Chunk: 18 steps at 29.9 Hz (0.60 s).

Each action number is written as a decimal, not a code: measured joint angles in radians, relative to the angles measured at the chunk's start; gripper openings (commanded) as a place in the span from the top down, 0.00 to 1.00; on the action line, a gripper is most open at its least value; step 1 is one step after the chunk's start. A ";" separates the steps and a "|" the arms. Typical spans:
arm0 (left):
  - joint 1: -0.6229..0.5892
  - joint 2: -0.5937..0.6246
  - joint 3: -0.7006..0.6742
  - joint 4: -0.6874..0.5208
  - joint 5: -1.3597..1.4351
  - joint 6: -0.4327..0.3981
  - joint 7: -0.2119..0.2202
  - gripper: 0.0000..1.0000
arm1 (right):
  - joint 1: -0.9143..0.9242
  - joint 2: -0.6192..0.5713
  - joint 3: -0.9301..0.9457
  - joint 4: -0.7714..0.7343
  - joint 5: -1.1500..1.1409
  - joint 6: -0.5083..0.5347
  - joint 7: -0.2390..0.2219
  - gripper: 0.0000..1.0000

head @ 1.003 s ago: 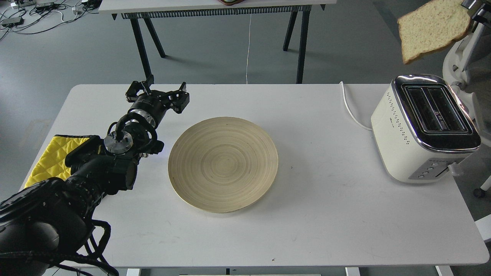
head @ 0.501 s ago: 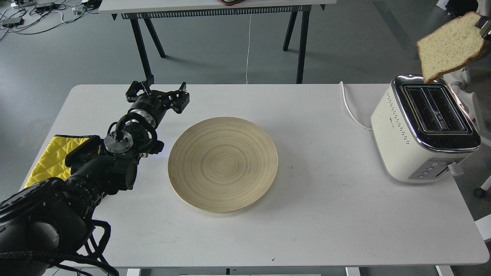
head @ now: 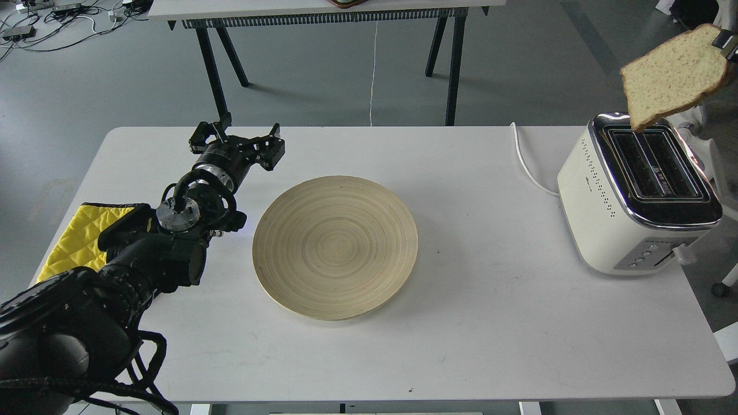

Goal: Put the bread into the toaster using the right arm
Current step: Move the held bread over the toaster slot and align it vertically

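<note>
step: lining up bread (head: 673, 78) over toaster (head: 637, 193) | right fingers (head: 727, 47) barely in frame, clamping its far edge | bread's low corner over rear slot | left fingers (head: 239, 141) spread, idle | next: tip upright, lower in

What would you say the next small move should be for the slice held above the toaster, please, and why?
Probably ease the bread down while turning it upright and in line with a slot. It hangs tilted in the air, its lower corner just over the far end of the toaster, whose two slots look empty. The gripper holding it is almost out of view.
</note>
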 measured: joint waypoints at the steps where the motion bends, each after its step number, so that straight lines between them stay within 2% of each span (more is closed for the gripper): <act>1: 0.000 0.000 0.000 0.000 0.000 0.000 0.000 0.00 | 0.006 -0.003 0.000 0.009 -0.004 0.010 -0.002 0.92; 10: 0.000 0.000 0.000 0.000 0.000 0.000 0.000 0.00 | 0.017 -0.026 -0.004 0.077 -0.044 0.047 -0.082 0.92; 18: 0.000 0.000 0.000 0.000 0.000 0.000 0.000 0.00 | 0.061 -0.072 -0.004 0.105 -0.074 0.114 -0.104 0.92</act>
